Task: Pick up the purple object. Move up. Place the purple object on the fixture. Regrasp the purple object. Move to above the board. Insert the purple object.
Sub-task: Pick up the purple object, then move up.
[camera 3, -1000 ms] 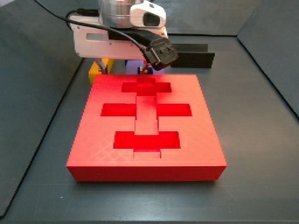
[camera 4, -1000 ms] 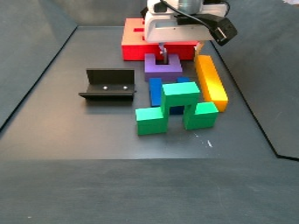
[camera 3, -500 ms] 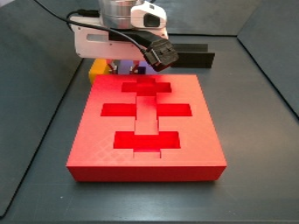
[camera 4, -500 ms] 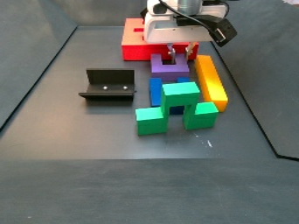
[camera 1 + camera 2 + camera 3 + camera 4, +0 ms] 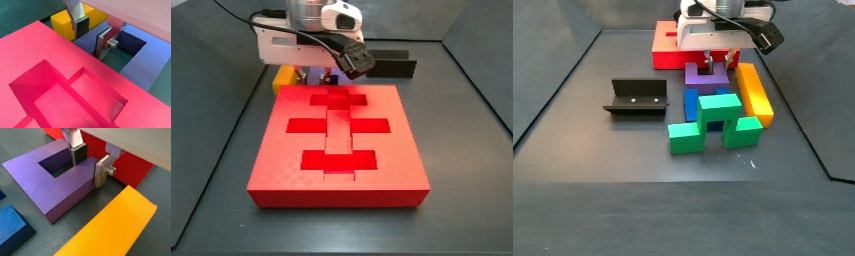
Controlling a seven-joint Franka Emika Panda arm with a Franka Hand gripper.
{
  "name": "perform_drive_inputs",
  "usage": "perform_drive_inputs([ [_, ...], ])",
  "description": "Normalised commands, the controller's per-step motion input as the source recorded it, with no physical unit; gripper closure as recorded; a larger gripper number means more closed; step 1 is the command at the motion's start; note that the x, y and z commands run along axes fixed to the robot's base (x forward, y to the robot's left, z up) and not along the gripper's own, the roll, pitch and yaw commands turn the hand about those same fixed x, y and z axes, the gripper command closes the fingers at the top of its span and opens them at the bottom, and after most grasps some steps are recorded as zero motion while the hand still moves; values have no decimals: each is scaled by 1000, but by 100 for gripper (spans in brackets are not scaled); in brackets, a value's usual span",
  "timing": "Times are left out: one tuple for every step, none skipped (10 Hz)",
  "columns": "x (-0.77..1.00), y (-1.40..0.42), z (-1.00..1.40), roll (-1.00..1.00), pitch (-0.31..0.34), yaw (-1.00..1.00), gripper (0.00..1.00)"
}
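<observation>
1. Purple object (image 5: 50, 180) lies flat on the floor, between the board (image 5: 671, 40) and the blue block (image 5: 691, 103), with the yellow bar (image 5: 110, 230) beside it.
2. Gripper (image 5: 90, 159) is low over it. The fingers (image 5: 77, 150) straddle one prong, closed and clamped on it. That suits the pick-up grasp.
3. Fixture (image 5: 635, 98) stands well apart and unoccupied, ready for the regrasp step.
4. Green block (image 5: 714, 122) sits beyond the blue one.
</observation>
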Motion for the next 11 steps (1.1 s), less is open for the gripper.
perform_drive_inputs([
  [0,0,0,0,0,0,100],
  [0,0,0,0,0,0,100],
  [0,0,0,0,0,0,100],
  [0,0,0,0,0,0,100],
  [0,0,0,0,0,0,100],
  [0,0,0,0,0,0,100],
  [0,0,0,0,0,0,100],
  [0,0,0,0,0,0,100],
  [0,0,0,0,0,0,100],
  [0,0,0,0,0,0,100],
  [0,0,833,0,0,0,100],
])
